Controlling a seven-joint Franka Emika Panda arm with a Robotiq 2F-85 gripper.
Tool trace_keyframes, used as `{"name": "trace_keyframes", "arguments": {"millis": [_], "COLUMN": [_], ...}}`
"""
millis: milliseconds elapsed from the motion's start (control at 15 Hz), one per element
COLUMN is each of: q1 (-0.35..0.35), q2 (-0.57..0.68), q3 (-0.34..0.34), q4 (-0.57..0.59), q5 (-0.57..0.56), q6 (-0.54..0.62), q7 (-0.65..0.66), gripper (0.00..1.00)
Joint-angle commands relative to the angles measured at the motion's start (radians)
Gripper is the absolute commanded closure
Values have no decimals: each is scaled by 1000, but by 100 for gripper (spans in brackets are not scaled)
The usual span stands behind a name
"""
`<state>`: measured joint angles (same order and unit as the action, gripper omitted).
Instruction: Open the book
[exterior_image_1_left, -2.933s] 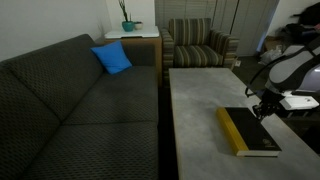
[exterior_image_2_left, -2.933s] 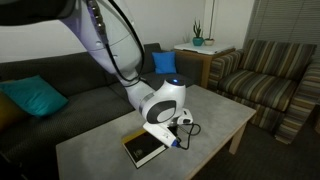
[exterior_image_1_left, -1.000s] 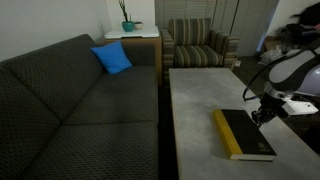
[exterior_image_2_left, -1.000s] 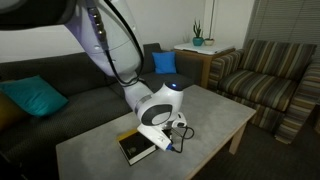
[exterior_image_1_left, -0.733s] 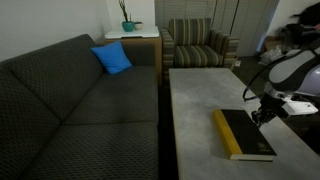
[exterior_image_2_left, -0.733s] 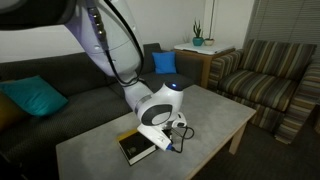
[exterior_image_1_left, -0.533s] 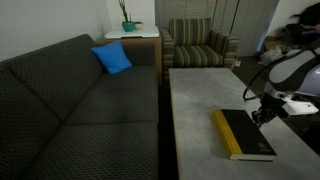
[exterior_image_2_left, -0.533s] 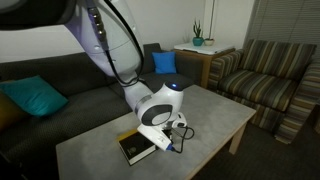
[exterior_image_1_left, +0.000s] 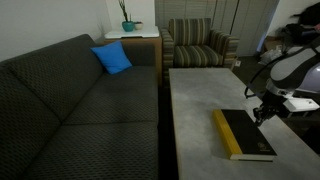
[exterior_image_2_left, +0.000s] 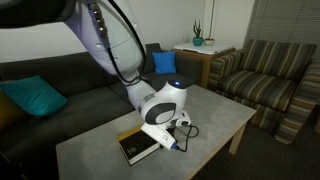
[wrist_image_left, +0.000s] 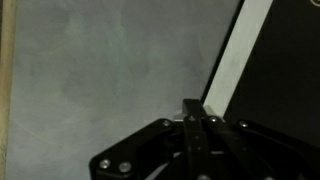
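Observation:
The book lies closed and flat on the grey table, black cover up, yellow spine toward the sofa. It also shows in an exterior view. My gripper is at the book's far edge, down at the table surface; it also shows in an exterior view. In the wrist view the fingers are pressed together, tips at the pale page edge of the book, with nothing held between them.
A dark sofa with a blue cushion runs along the table. A striped armchair and a side table with a plant stand beyond. A teal cushion lies on the sofa.
The book slid a little toward the sofa between 2.9 s and 1.0 s ago, with my gripper following at its edge. Over the last second only my gripper has moved slightly.

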<state>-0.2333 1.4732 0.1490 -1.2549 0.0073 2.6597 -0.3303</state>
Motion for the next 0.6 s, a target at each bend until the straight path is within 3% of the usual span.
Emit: {"name": "trace_keyframes", "arguments": {"millis": [0, 533], "q1": [-5, -16], "q2": [-8, -116], "q3": [-21, -26], "q4": [5, -134], "q5": [2, -3], "q6": [-64, -108], "q7": [19, 17], "gripper": [100, 100]}}
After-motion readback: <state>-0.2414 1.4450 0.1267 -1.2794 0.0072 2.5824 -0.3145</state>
